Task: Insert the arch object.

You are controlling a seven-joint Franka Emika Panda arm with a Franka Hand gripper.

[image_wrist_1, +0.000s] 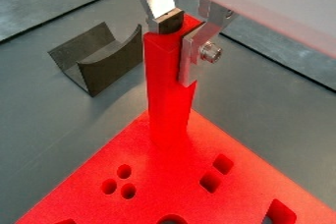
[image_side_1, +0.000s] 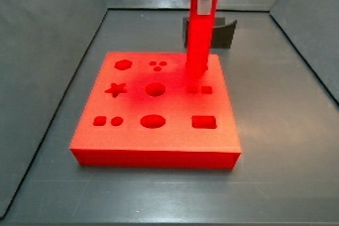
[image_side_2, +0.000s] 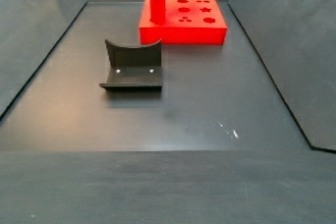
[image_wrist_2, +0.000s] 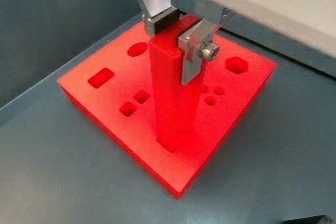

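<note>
a: gripper (image_wrist_1: 180, 33) sits above the red board (image_wrist_2: 112, 110), fingers clamped on the arch object's (image_wrist_1: 170, 95) top end

b: bright red bar, upright, its foot on the board

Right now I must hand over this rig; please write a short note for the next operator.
Tool: shut on the arch object, gripping its top end.
Arch object: held upright, its lower end at the red board, near the board's edge; how deep it sits cannot be told.
Dark grey block: on the floor, apart from the board, untouched.
Left: confirm it is seated, then open the tool.
</note>
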